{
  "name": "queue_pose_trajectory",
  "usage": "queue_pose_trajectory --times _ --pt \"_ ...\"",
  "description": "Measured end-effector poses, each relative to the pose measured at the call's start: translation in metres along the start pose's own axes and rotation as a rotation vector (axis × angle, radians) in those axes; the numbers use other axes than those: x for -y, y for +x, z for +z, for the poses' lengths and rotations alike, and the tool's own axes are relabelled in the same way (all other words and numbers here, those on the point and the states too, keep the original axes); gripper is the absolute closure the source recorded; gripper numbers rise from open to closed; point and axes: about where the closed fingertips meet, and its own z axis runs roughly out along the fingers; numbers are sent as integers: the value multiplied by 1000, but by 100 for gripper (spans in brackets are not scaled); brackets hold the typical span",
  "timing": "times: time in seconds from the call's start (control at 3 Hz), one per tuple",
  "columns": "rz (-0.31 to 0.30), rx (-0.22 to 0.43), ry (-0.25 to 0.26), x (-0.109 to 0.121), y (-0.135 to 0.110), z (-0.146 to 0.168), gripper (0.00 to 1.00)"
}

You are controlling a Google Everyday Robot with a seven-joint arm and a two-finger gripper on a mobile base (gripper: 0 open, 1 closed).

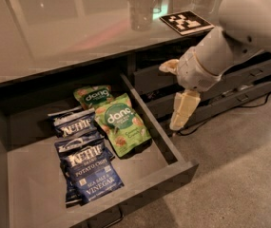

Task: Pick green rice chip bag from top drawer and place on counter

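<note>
The green rice chip bag [123, 125] lies flat in the open top drawer [166, 177], near its right wall. The counter [54, 37] runs above the drawer. My gripper [171, 98] hangs to the right of the drawer, just outside its right wall and level with the bag. It is open and empty, with one cream finger [182, 110] pointing down. The arm reaches in from the upper right.
A second green "dang" bag [93, 96] with brownish corners lies behind the target. Several dark blue Kettle bags [75, 122] [90, 167] lie to its left. A marker tag [186, 22] and a clear cup [140, 11] are on the counter. Narrower drawers [249, 75] stand at the right.
</note>
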Motion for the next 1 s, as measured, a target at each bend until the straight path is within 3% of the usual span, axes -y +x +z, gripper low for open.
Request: queue_pose_trajectory --times 0.33,0.67,1.0 --pt "-15 16 -4 3 0 19 0" --pt "-52 29 -36 14 -5 59 0" --pt "-50 30 -90 16 -2 100 0"
